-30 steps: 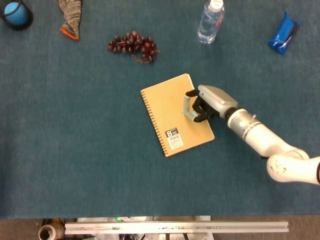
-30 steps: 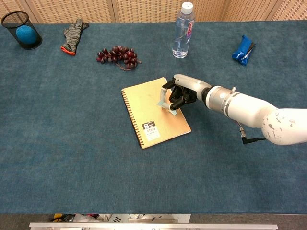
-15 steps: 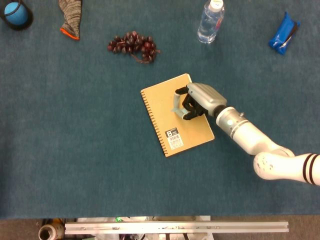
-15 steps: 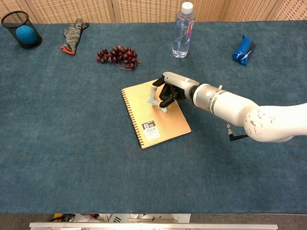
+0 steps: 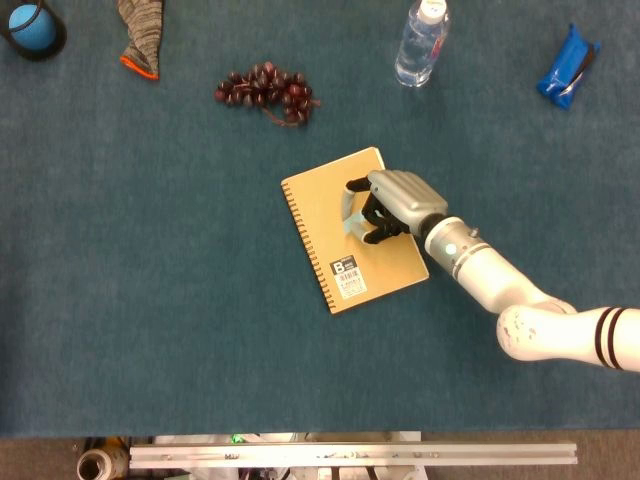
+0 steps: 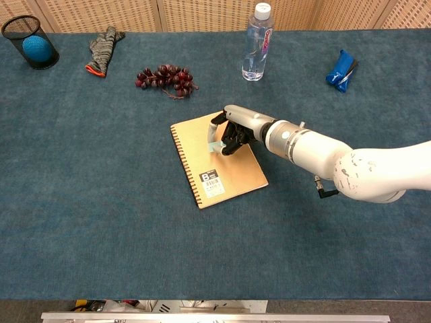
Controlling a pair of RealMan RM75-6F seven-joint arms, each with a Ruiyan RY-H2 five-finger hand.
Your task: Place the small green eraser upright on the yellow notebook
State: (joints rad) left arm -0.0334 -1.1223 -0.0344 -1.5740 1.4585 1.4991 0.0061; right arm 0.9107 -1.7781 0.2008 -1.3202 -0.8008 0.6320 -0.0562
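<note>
Centrally, the green eraser (image 6: 214,147) was pinched by the right hand (image 5: 392,202) over the yellow notebook (image 5: 385,262); its colour was seen in both chest and head views.

A small pale green eraser (image 6: 215,147) is sitting pinched in the fingers of the right robot hand (image 5: 388,204), its lower end touching the yellow spiral notebook (image 5: 322,206); whether it is upright cannot be told. The notebook is lying flat and closed on the desk, rotated, barcode label near its front edge.
</note>
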